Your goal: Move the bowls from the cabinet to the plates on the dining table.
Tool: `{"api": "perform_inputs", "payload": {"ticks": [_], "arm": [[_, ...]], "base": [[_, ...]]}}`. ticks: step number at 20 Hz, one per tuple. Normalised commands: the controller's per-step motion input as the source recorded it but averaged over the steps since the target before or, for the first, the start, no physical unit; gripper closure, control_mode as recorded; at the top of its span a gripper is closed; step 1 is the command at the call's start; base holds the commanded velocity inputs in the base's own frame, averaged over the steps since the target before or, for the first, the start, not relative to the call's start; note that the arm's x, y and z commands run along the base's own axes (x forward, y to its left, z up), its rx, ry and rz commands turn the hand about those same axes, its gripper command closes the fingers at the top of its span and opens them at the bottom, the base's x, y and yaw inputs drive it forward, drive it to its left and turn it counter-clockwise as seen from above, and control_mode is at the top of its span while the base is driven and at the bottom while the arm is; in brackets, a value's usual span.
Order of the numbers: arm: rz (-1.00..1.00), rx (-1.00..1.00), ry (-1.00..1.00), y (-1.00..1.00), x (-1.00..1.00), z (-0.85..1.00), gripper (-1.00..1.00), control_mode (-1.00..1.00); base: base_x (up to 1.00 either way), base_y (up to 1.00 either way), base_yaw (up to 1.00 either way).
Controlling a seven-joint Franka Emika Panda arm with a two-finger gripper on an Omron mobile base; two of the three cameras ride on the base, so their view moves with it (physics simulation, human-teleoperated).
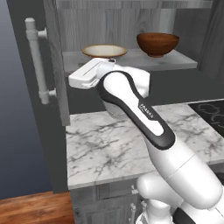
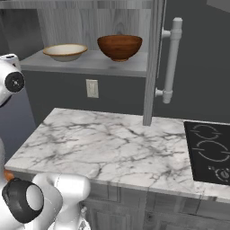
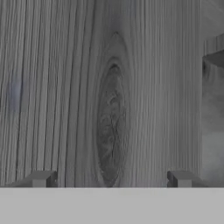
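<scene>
Beige bowl [image 1: 104, 51] with its tan-brown rim, and beside it the glossy reddish-brown wooden bowl [image 1: 157, 43]. Grey woodgrain cabinet [image 2: 90, 22], a dark oval knot in the grain up close. White marble counter [image 2: 112, 148] veined grey, black stove [image 2: 211, 150] with pale rings, silver bar handle [image 2: 172, 60].

We can't quite see the front of the beige bowl [image 1: 104, 51] – the arm's hand covers its lower edge – and the stove [image 2: 210, 150] runs off the right edge, while the gripper [image 3: 111, 179] shows just its finger tips, spread wide.
</scene>
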Motion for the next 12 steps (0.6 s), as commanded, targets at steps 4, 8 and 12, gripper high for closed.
{"api": "perform_inputs", "payload": {"ticks": [4,8,12], "arm": [[-0.05,-0.01,-0.01,0.5,0.19,-0.13,-1.0,-1.0],[-0.09,-0.07,0.0,0.32,0.26,-0.03,-1.0,-1.0],[-0.01,-0.06,-0.1,0.2,-0.18,0.01,-1.0,-1.0]], "base": [[0.0,0.0,0.0],[0.0,0.0,0.0],[0.0,0.0,0.0]]}}
